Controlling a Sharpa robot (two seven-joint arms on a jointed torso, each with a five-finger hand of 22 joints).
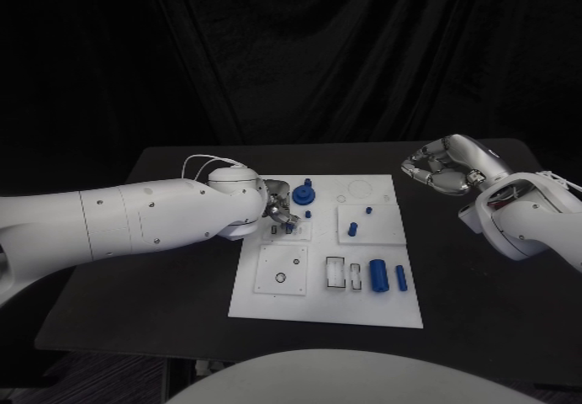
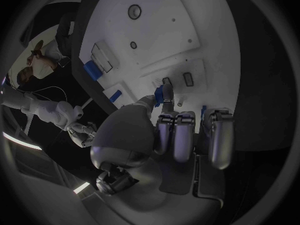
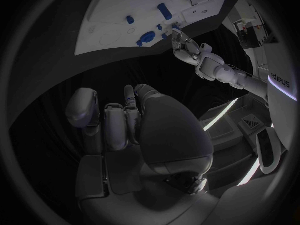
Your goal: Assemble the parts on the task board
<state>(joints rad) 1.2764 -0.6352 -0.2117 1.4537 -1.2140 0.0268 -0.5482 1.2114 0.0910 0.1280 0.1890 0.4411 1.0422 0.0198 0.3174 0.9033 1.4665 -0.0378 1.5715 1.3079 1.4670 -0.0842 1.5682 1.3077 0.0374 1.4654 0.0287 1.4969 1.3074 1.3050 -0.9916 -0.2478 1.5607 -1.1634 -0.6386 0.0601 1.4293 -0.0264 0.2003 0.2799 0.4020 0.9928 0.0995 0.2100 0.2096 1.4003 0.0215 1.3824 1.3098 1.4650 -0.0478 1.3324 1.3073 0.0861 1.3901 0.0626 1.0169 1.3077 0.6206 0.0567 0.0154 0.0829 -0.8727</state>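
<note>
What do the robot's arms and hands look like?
Both arms are smooth, round white shells dotted with small dark screws. The left arm has a thin white cable looping at its wrist. The right arm shows wires at its wrist. The left hand and right hand are shiny silver metal.

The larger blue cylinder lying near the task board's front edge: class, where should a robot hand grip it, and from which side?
Grip the larger blue cylinder across its middle, coming down from above. It lies flat with its long axis running front to back, and a smaller blue cylinder lies close on one side, so the fingers probably need to close carefully across the round sides.
</note>
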